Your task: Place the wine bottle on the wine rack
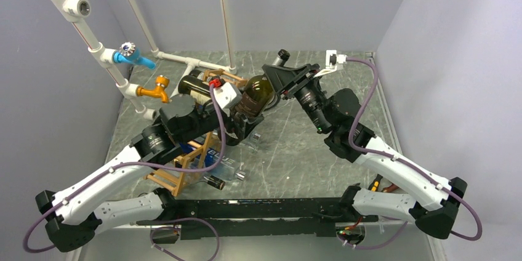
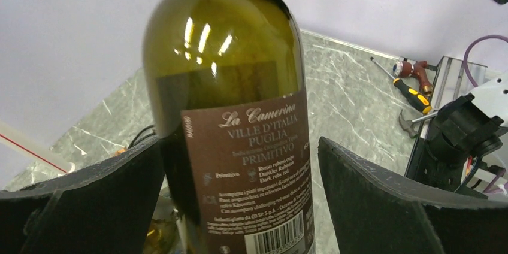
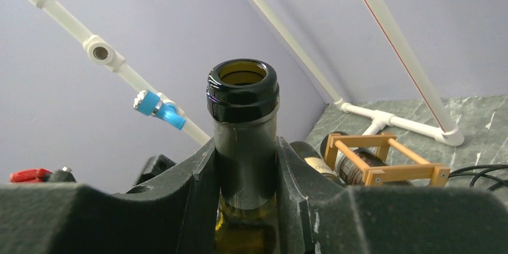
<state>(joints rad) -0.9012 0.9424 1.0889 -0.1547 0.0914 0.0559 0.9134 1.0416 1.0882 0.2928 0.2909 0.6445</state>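
Observation:
The wine bottle (image 1: pixel 258 92) is olive-green glass with a brown label and hangs tilted above the table's middle. My right gripper (image 1: pixel 278 85) is shut on its neck; in the right wrist view the fingers (image 3: pixel 197 188) press both sides of the dark neck (image 3: pixel 242 140) below the open mouth. My left gripper (image 2: pixel 239 206) stands open around the labelled body (image 2: pixel 251 164), with a gap showing beside each pad (image 2: pixel 383 206). The wine rack (image 1: pixel 174 182), a frame of orange-brown sticks, lies at the left under my left arm, and its far end (image 3: pixel 401 172) shows in the right wrist view.
Other dark bottles (image 3: pixel 359 164) lie inside the rack, one neck (image 1: pixel 212 181) poking out at its near end. White pipes with a blue tap (image 1: pixel 130 56) and an orange tap (image 1: pixel 157 88) line the back left. A screwdriver and a hammer lie at the near right.

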